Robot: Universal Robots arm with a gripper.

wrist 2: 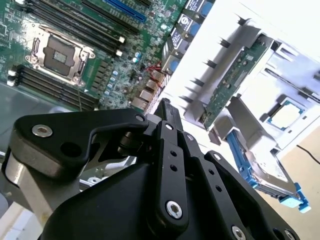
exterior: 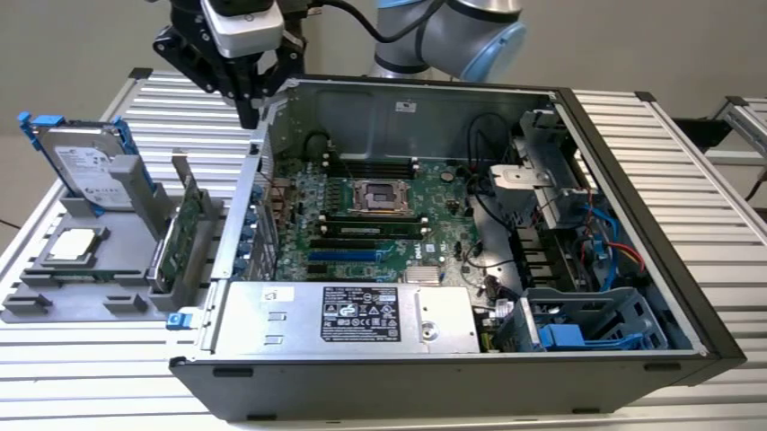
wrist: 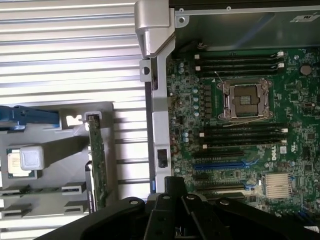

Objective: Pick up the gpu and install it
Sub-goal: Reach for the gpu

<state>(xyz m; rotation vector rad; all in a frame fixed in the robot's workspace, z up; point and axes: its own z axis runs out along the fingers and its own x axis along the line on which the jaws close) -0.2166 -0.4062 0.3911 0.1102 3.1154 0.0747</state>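
Note:
The gpu (exterior: 180, 241) is a green card standing on edge in a slot of the grey holder (exterior: 54, 301), on the exterior view's left beside the open computer case (exterior: 623, 117). Both wrist views look down on its thin green edge (wrist 2: 235, 75) (wrist: 96, 165). My gripper (exterior: 250, 112) hangs above the case's rear corner, higher than the gpu and apart from it. Its black fingers (wrist 2: 167, 107) (wrist: 175, 182) are pressed together and hold nothing. The motherboard (exterior: 359, 215) with its blue slot (wrist: 220, 164) lies bare inside the case.
A silver hard drive with blue clips (exterior: 90, 166) stands upright in the holder, and a small square chip (exterior: 74, 244) lies beside it. The power supply (exterior: 348, 314) and drive cages (exterior: 587, 314) fill the case's near side. The ribbed metal table (exterior: 72, 386) surrounds everything.

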